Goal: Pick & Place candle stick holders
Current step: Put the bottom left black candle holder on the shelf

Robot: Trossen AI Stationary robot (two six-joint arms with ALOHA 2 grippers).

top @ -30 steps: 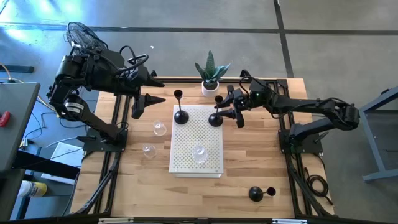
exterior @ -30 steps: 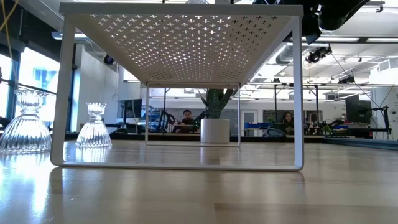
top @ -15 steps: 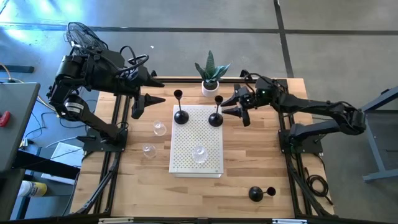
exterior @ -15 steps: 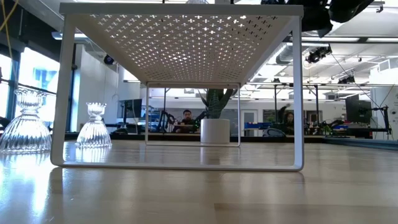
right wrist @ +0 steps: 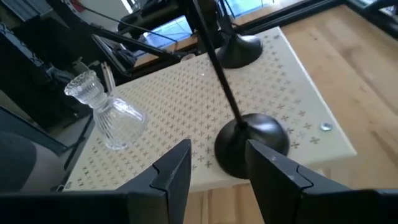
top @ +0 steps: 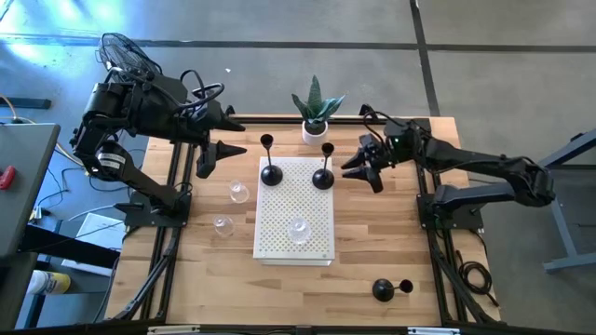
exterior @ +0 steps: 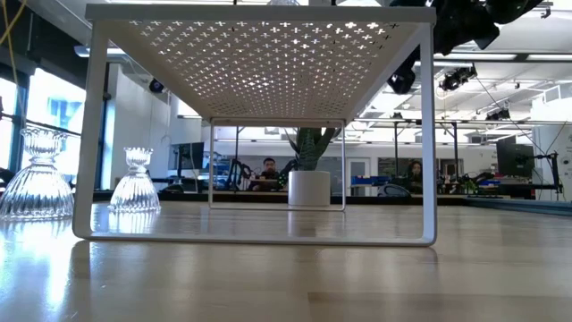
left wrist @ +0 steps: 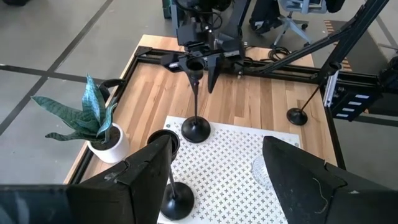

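Two black holders stand by their round bases on the far end of the white perforated stand (top: 293,244): one at the left (top: 270,174), one at the right (top: 323,180). A clear glass holder (top: 298,226) stands on the stand too. Two more glass holders (top: 238,192) (top: 222,224) stand on the table left of it. A third black holder (top: 384,289) is on the table at the near right. My right gripper (top: 358,170) is open just right of the right black holder (right wrist: 252,146), touching nothing. My left gripper (top: 219,149) is open at the far left.
A green plant in a white pot (top: 317,113) stands at the far edge behind the stand. The stand is raised on legs (exterior: 427,134), with open space beneath it. People sit in the room beyond the table. Bare wood lies near and right of the stand.
My right gripper has drawn back from the right black holder toward the table's right edge. The holder stays upright on the stand where it was.
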